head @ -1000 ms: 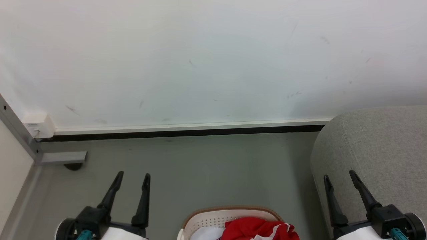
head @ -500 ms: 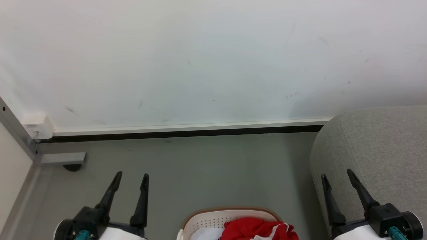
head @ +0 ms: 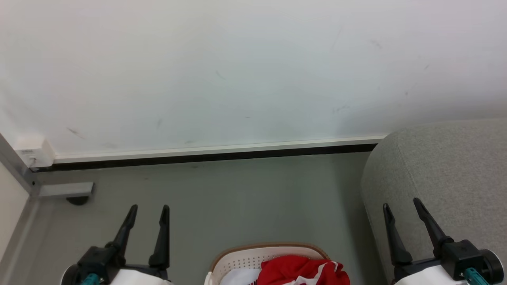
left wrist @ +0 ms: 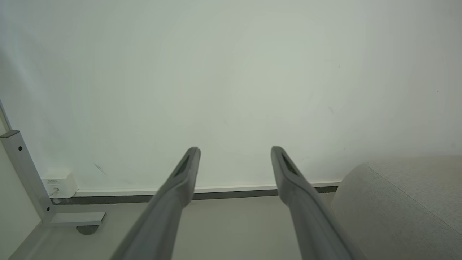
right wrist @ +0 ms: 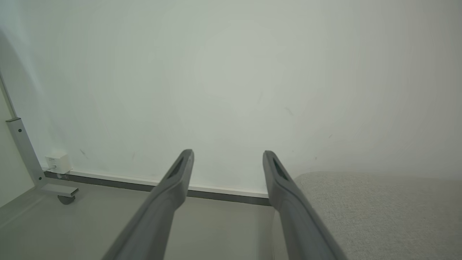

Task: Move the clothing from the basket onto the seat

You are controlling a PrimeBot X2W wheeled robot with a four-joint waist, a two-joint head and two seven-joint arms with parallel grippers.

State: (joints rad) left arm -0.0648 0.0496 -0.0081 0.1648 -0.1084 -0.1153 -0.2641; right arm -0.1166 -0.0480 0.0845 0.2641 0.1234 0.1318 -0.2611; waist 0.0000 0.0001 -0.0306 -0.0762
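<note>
Red white-striped sports clothing [head: 303, 271] in cream perforated plastic basket [head: 245, 261], grey fabric seat [head: 447, 166] close by for short transfer; left gripper [head: 149, 207], right gripper [head: 401, 203] spread empty, pre-grasp

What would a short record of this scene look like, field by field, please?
basket: on the floor, at the bottom edge of the head view
red clothing: piled in the basket, untouched
white cloth: in the basket, left of the red clothing
seat: right of the basket
left tool: open, holding nothing, left of the basket
right tool: open, holding nothing, in front of the seat's near edge
task state: not yet begun
</note>
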